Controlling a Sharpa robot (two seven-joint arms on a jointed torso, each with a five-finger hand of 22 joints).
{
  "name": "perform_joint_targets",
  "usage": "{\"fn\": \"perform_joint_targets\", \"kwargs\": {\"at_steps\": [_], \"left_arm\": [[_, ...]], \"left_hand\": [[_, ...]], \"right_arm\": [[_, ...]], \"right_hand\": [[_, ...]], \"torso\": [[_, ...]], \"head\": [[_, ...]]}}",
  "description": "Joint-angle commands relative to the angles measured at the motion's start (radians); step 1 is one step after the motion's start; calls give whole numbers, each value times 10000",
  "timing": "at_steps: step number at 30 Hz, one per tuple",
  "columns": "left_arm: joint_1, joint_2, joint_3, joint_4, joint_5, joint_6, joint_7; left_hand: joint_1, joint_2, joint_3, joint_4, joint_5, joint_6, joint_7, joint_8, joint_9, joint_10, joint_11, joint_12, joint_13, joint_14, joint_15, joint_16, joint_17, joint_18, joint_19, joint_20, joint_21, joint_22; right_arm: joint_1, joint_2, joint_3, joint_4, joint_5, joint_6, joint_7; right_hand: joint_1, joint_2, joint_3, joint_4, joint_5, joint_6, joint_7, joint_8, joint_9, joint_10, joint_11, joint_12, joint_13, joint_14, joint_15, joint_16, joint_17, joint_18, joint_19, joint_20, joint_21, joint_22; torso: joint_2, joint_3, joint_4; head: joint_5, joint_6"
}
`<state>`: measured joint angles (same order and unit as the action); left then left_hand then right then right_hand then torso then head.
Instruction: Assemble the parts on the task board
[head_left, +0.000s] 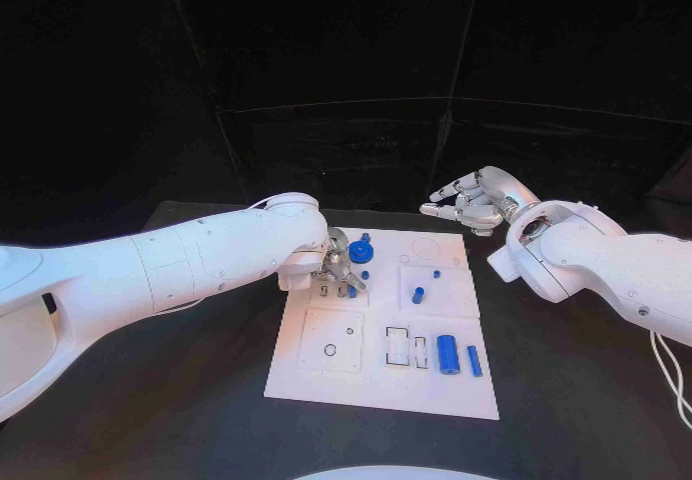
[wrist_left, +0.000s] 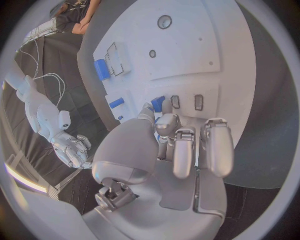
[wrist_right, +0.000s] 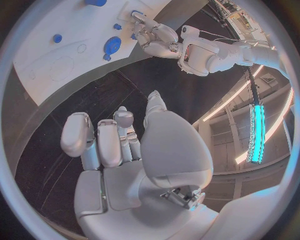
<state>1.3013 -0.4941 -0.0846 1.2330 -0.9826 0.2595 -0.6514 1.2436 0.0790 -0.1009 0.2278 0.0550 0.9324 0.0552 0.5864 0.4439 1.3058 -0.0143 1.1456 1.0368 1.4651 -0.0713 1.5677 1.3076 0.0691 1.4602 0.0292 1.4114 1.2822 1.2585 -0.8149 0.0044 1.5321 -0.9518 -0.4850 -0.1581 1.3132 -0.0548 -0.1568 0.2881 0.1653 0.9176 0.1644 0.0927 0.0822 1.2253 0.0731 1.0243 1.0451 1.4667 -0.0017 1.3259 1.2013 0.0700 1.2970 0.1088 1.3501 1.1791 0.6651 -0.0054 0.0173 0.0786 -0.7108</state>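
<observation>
— Where is the board from where you sit?

— I see the white board (head_left: 378, 375) flat in the middle of the black table (head_left: 173, 400). Blue parts lie on it: a round knob (head_left: 361, 253) near its far edge, a small peg (head_left: 418, 295) toward the middle, and a cylinder (head_left: 449, 354) with a flat bar (head_left: 473, 361) just beside it near the right edge.

— And the left hand?

— My left hand (head_left: 335, 268) is over the far left part of the board, close beside the knob. In the left wrist view its fingers (wrist_left: 215, 145) curl down toward the board next to two small slots (wrist_left: 187, 102), with a blue piece (wrist_left: 157, 103) right at the tips. I cannot tell whether they are pinching that piece or only touching it.

— The right one?

— My right hand (head_left: 470, 202) hangs beyond the far right corner of the board, above the table and well apart from the parts. Its fingers (wrist_right: 94, 140) are loosely spread with nothing in them, so I call it released.
</observation>
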Motion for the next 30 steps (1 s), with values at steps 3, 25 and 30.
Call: {"fn": "perform_joint_targets", "kwargs": {"at_steps": [3, 25, 30], "left_arm": [[17, 29, 3, 5, -60, 194, 26], [13, -638, 4, 537, -16, -1123, 433], [5, -935, 1, 799, -10, -1569, 552]], "left_hand": [[714, 256, 498, -449, 0, -155, -48, 64, 53, -73, -77, 39, 24, 1057, -125, 31, 2632, -155, 273, -36, 76, 44], [-261, -1266, 7205, -1989, 508, -530, -4, 486, 721, 130, -68, -20, 126, 1057, -126, 31, 2632, -168, 295, -51, 79, 210], [-380, -1318, 7417, -2064, 504, -541, -13, 556, 786, 168, -79, 27, 174, 1057, -135, 31, 2632, -174, 309, -59, 97, 250]], "right_arm": [[25, 42, 9, -22, -45, 97, -20], [23, 227, 6, -261, -20, 136, 26], [23, 235, 6, -289, -18, 135, 17]], "right_hand": [[-23, 96, -48, 6, 86, -29, -26, 67, 18, -55, 22, -63, -9, 252, 2, -40, -16, 204, -54, 13, -59, -23], [-15, 154, -82, 1, 220, -33, -30, 89, 23, -41, 16, -43, -22, 264, -3, -43, 1, 205, -48, 7, -76, -35], [-16, 159, -85, 2, 229, -35, -29, 89, 23, -44, 16, -48, -29, 261, -3, -55, -16, 205, -49, 7, -78, -38]], "torso": [[-2, -3, -3], [-6, 14, 15], [-4, 5, 29]], "head": [[10, -39], [7, -138], [9, -147]]}}
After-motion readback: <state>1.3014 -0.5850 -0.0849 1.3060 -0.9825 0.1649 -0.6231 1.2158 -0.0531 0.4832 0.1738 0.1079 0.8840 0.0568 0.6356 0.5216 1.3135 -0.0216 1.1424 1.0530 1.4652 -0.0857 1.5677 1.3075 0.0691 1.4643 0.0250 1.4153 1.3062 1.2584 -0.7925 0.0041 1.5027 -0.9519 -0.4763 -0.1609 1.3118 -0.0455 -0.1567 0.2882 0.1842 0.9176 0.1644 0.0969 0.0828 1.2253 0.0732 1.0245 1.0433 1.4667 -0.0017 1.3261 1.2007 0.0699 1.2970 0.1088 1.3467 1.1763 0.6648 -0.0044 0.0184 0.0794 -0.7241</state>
